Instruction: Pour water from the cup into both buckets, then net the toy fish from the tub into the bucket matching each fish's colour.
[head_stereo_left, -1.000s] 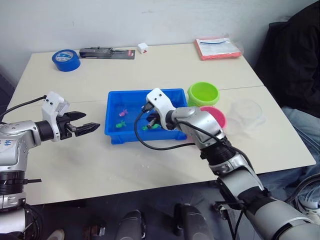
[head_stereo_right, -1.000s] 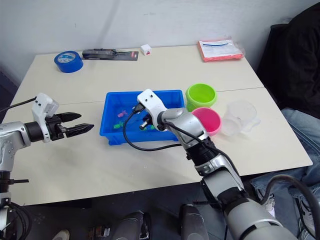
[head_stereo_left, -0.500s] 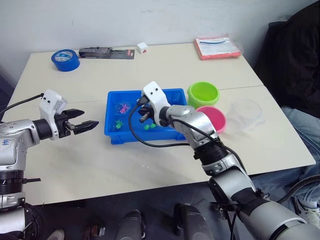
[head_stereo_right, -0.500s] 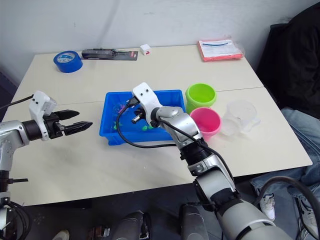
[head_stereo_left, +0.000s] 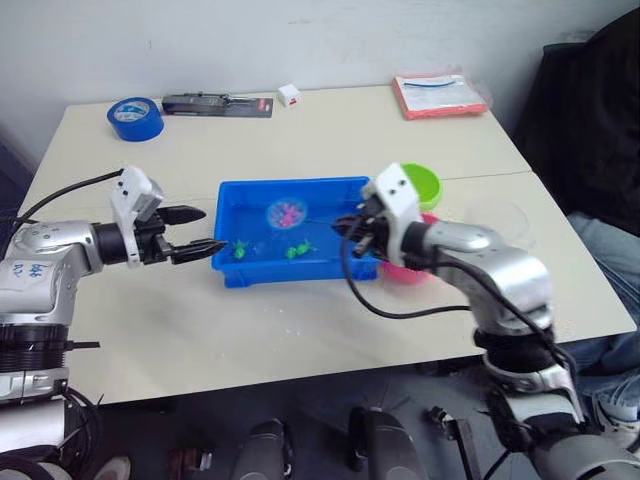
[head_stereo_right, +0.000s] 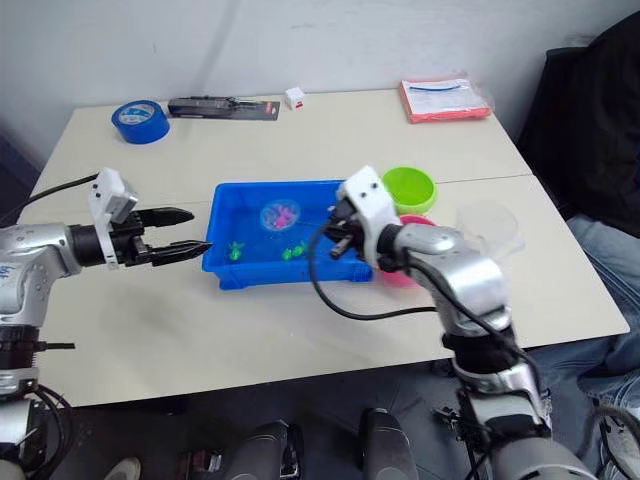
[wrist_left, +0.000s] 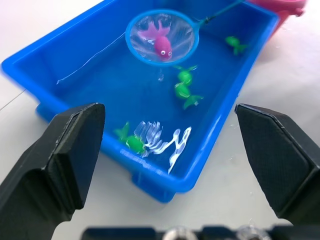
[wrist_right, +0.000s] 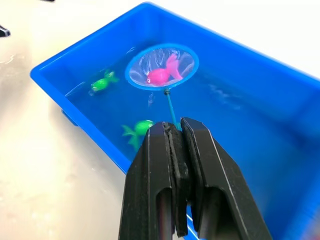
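Right end effector level over tub, clamping net, seemingly raised.

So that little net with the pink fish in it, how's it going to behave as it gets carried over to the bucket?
The net probably wobbles: the right gripper pinches only the end of its thin handle. The pink fish sits loose in shallow mesh, so a tilt could spill it. Expect drips over the tub; the load looks very light.

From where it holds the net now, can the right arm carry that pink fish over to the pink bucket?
Probably yes. The right gripper is shut on the blue-ringed net, the pink toy fish sits in its mesh, and the pink plastic bucket stands just beside that arm.
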